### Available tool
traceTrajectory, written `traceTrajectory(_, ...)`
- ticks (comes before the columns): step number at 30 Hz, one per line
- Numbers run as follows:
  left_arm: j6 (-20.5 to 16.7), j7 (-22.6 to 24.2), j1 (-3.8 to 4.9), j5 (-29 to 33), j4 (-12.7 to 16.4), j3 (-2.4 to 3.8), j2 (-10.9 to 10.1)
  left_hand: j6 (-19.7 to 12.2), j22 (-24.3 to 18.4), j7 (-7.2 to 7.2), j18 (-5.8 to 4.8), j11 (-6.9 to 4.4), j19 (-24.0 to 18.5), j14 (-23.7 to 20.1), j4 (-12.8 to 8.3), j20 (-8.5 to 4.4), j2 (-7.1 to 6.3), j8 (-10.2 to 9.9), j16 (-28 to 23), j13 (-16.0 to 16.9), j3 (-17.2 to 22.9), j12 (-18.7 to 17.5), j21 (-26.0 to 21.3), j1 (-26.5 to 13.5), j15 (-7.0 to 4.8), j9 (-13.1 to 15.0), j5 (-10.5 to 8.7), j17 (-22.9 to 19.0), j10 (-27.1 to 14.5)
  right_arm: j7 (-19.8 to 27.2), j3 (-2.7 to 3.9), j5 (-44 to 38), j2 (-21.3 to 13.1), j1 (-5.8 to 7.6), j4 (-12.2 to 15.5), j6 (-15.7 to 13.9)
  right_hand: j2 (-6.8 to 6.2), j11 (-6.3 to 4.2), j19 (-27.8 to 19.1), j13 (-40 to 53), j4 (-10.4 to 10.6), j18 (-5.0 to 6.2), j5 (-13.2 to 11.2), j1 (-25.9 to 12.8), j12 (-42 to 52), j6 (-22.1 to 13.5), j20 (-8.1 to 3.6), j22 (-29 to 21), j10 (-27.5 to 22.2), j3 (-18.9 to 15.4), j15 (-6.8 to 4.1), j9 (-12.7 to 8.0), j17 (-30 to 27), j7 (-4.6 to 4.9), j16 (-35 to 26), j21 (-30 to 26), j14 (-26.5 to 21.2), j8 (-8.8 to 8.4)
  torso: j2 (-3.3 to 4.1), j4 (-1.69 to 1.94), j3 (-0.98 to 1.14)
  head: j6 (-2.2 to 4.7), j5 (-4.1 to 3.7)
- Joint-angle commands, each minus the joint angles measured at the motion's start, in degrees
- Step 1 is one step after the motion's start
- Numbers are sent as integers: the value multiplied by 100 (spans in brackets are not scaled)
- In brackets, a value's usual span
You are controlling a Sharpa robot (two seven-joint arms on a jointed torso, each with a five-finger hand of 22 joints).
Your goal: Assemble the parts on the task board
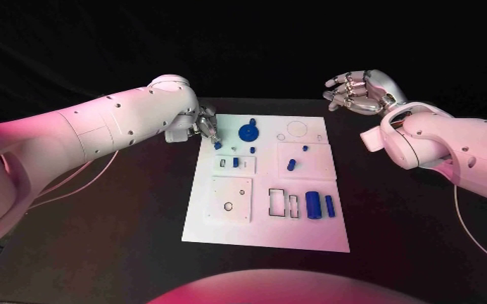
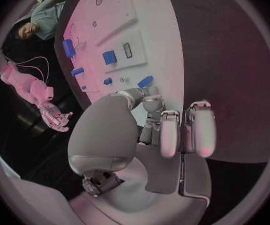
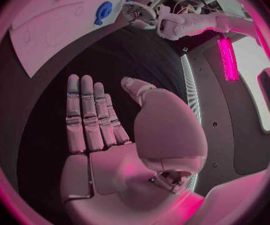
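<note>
- Head view: left hand pinches a small blue block part at the white task board's far left corner on the black counter.
- Right hand hovers beyond the far right corner, fingers spread, empty.

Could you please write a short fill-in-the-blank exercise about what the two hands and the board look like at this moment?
1. The left hand pinches a small ____ part at the task board's far left corner.
2. The right hand hovers with fingers apart, holding ____.
3. The table is ____ in colour.

Missing words: blue; nothing; black
</note>
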Motion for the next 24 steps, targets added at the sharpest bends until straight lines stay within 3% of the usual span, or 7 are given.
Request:
traceTrajectory(1,-266,126,-2,130,24,0,-21,-6,270,19,-26,13,31,586,-284,22,-27,40,22,4,362,20,22,-44,55,14,34,1445,28,84,2,5,4,-7,-2,27,37,-4,35,-10,7,67,24,-6,34,-9,5,-10,-19,-28,22,-9,-3,179,-28,-27,19,31,0,-4,-2,17,-2)
traceTrajectory(9,-706,239,-1,-32,65,0,-103,-104,222,29,-14,34,-1,574,83,40,-101,-26,-1,-130,251,-72,-12,-598,77,-1,-2,1407,-50,82,2,7,-3,-14,-22,29,37,-4,36,-11,8,67,24,-7,34,-9,5,-12,-20,-29,22,-10,-3,179,-28,-27,19,31,2,0,3,51,-7)
traceTrajectory(14,-941,378,7,-194,128,20,-182,-61,161,70,1,74,-36,558,586,54,-400,-148,-30,-280,-332,-187,-56,-1170,107,-101,-26,1358,-186,78,1,8,0,-33,-41,33,37,-4,36,-11,8,67,24,-7,34,-9,5,-12,-20,-29,22,-10,-3,179,-28,-27,19,31,0,-5,3,68,-1)
traceTrajectory(20,-858,658,51,-477,268,46,-286,-113,32,126,30,131,-111,539,709,86,-607,-311,-63,-552,-854,-440,-145,-1611,156,-205,-35,1303,-414,74,1,8,0,-58,-52,39,36,-3,37,-13,9,67,25,-8,34,-10,5,-14,-21,-32,22,-11,-3,179,-30,-29,18,31,-2,-4,5,83,17)
traceTrajectory(22,-657,769,72,-644,370,51,-325,-128,-50,138,48,146,-163,525,704,107,-612,-374,-86,-649,-1132,-527,-204,-1671,171,-246,-184,1268,-500,72,1,8,0,-64,-54,41,36,-3,37,-13,9,67,25,-8,34,-10,5,-14,-21,-32,22,-11,-3,179,-30,-29,18,31,-4,-8,4,87,10)
traceTrajectory(23,-572,810,79,-738,412,52,-336,-136,-100,146,58,173,-197,513,673,130,-510,-422,-103,-697,-1431,-569,-244,-1629,172,-281,-518,1240,-553,71,1,8,0,-66,-55,43,36,-3,37,-13,9,67,25,-8,34,-10,5,-14,-21,-32,22,-11,-3,179,-30,-29,18,31,-1,-11,3,90,12)
traceTrajectory(24,-482,849,84,-847,452,53,-344,-135,-159,158,76,181,-233,500,709,134,-436,-469,-122,-754,-1812,-607,-288,-1522,203,-320,-563,1210,-604,70,1,8,0,-68,-55,44,36,-3,37,-13,9,67,25,-8,34,-10,5,-14,-21,-32,22,-11,-3,179,-30,-29,18,31,0,-11,1,89,15)
